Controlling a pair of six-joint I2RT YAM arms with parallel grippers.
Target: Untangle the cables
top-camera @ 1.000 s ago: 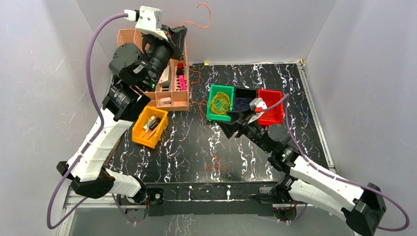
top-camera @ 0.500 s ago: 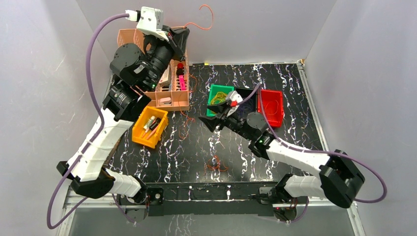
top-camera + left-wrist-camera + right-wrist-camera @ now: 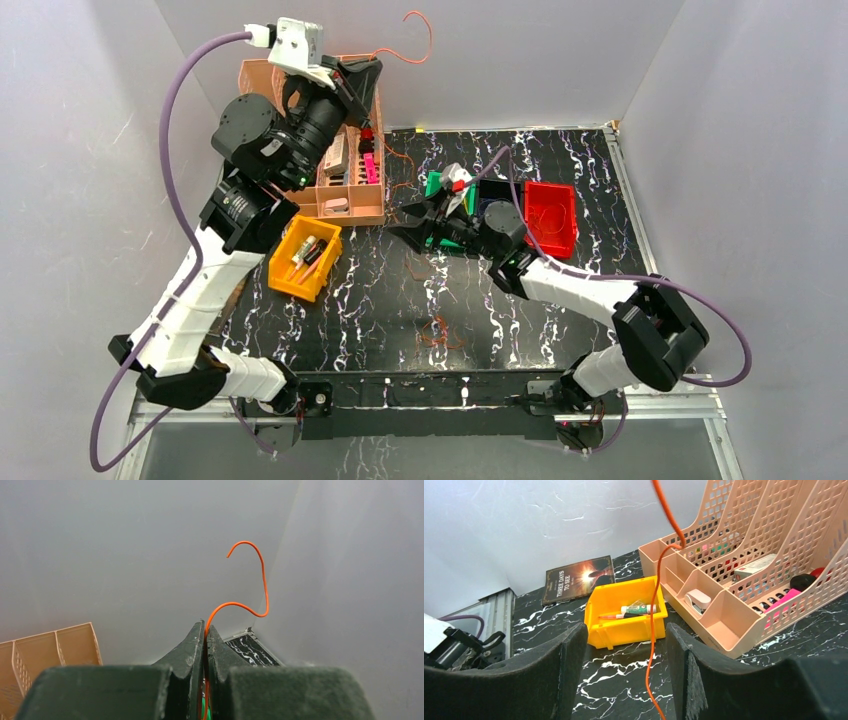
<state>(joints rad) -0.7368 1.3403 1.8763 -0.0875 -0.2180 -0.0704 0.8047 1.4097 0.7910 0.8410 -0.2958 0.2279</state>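
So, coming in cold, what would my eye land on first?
The left tool, raised high at the back left, is pinched shut on an orange wire that curls up against the grey wall. Lower down, the right tool hangs open with an orange strand dangling between its fingers, the bright yellow bin beyond.

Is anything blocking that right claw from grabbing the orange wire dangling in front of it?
Nothing visible does. In the wrist view, the orange wire hangs in line with the gap between the open fingers of the right gripper. The yellow bin and peach organizer sit behind it.
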